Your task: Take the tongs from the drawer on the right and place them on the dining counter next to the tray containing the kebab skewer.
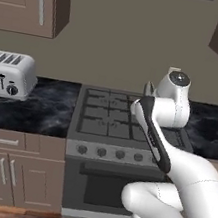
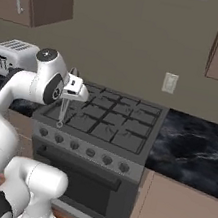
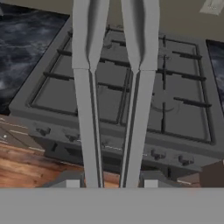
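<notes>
Two long silver-grey arms of the tongs (image 3: 113, 96) run lengthwise up the middle of the hand view, side by side with a narrow gap, their broader ends far from the hand (image 3: 109, 186). The hand is closed narrowly on the tongs near their upper end. In the right base view the tongs (image 2: 62, 110) hang from the hand (image 2: 69, 94) with their long axis close to vertical, ring end pointing down over the front left of the stove (image 2: 103, 125). A toaster (image 1: 8, 74) stands on the black desk (image 1: 34, 110) left of the stove.
</notes>
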{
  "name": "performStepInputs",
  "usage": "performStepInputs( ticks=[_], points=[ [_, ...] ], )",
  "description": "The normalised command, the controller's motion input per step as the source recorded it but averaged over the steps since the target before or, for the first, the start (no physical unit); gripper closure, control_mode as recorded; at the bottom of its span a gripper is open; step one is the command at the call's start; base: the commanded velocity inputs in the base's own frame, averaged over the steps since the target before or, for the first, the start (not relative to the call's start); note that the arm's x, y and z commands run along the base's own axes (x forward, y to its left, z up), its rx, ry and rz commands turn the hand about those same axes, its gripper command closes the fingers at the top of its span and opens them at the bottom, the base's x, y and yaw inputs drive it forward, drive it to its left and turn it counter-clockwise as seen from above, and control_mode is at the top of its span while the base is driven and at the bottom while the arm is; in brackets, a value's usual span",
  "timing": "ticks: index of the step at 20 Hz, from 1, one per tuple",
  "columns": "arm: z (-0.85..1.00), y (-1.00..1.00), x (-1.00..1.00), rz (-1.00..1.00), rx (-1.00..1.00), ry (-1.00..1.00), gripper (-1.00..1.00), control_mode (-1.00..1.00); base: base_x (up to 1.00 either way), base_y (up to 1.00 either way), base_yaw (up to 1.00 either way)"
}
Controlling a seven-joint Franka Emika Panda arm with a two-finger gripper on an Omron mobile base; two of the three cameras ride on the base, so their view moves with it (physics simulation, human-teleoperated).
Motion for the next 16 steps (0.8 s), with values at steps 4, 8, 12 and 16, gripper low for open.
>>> performStepInputs(
  ticks=[4, 8, 12, 16],
  points=[
    [0.0, 0.0, 0.0, 0.0, 0.0, 0.0, 1.0, 1.0, -0.21, 0.33, 0.33],
    [0.0, 0.0, 0.0, 0.0, 0.0, 0.0, 1.0, 1.0, -0.11, 0.38, 0.42],
    [0.0, 0.0, 0.0, 0.0, 0.0, 0.0, 1.0, 1.0, -0.05, 0.51, 0.48],
    [0.0, 0.0, 0.0, 0.0, 0.0, 0.0, 1.0, 1.0, -0.02, 0.63, 0.41]
  ],
)
